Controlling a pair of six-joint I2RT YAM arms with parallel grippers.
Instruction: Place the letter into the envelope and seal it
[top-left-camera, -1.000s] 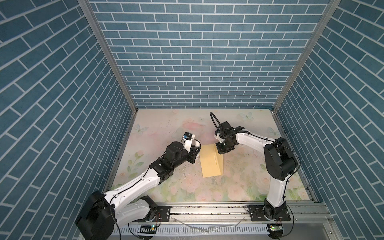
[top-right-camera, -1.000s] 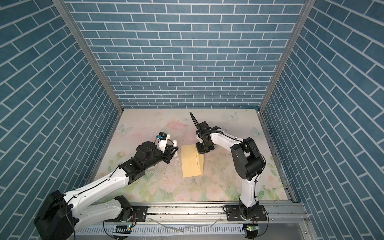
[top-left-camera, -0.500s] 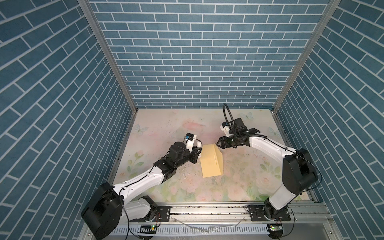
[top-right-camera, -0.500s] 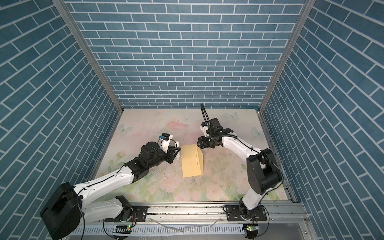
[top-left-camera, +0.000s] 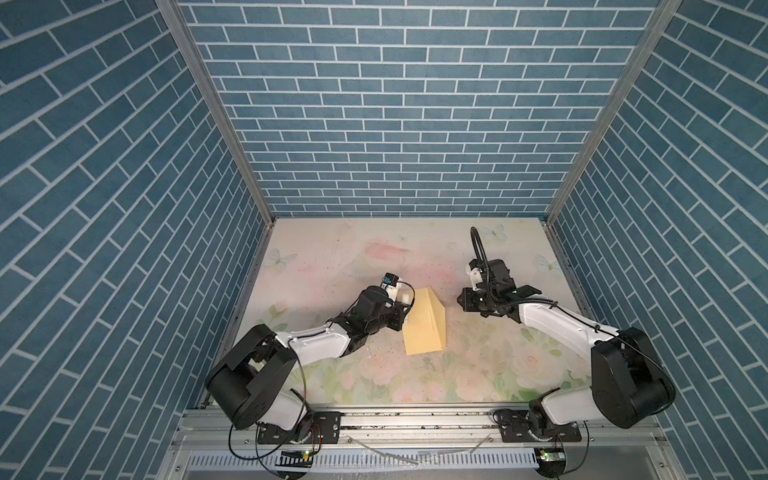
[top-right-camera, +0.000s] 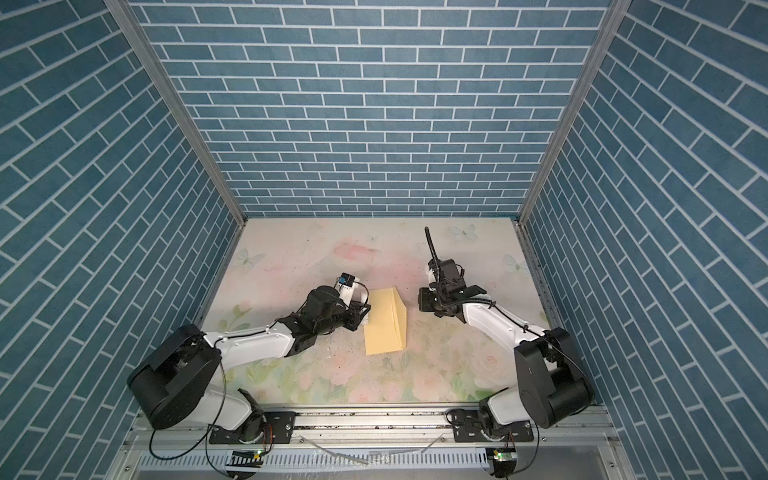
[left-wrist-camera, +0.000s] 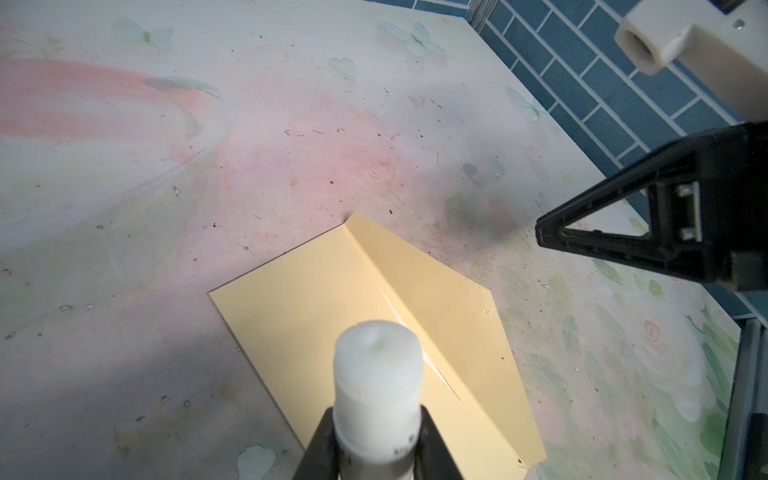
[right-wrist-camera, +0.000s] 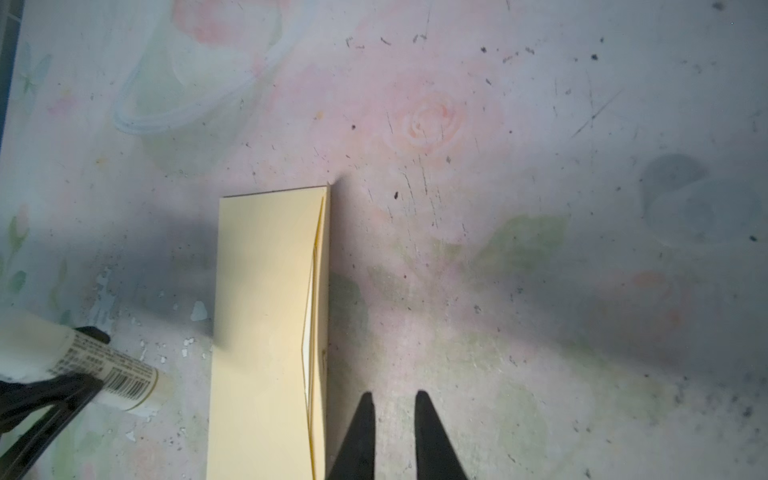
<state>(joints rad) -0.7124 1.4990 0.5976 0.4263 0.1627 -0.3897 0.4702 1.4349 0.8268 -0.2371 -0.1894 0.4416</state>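
**Holding glue next to the yellow envelope**

I can see the envelope (top-left-camera: 422, 328) lying near the middle of the table (top-left-camera: 332, 257), between my two arms. Its flap (left-wrist-camera: 449, 299) is on the side toward my right arm. The flap is lifted up a little and is not stuck down. A thin pale strip (right-wrist-camera: 308, 332) peeks out of the slit under the flap. I cannot tell if that strip is the letter.

My left gripper (left-wrist-camera: 376, 440) is squeezed tight on a white glue stick (left-wrist-camera: 376, 365). The stick has a bar code label on it. Its tip is just beside the long edge of the envelope, the edge away from the flap.

My right gripper (right-wrist-camera: 394, 399) is just beside the flap edge. Its two black fingers have a small gap between them, and nothing is in the gap.

The table top is painted with soft pink roses, green leaves and little pale butterflies. It looks worn, with scratches and lots of dark specks. Some small white flakes (right-wrist-camera: 187, 343) lie close to the glue stick.

Blue brick walls (top-left-camera: 399, 124) stand on three sides of the table. Grey metal posts (top-left-camera: 216, 112) run up the corners. A metal rail (top-left-camera: 415, 419) runs along the front, and both arms are bolted to it.
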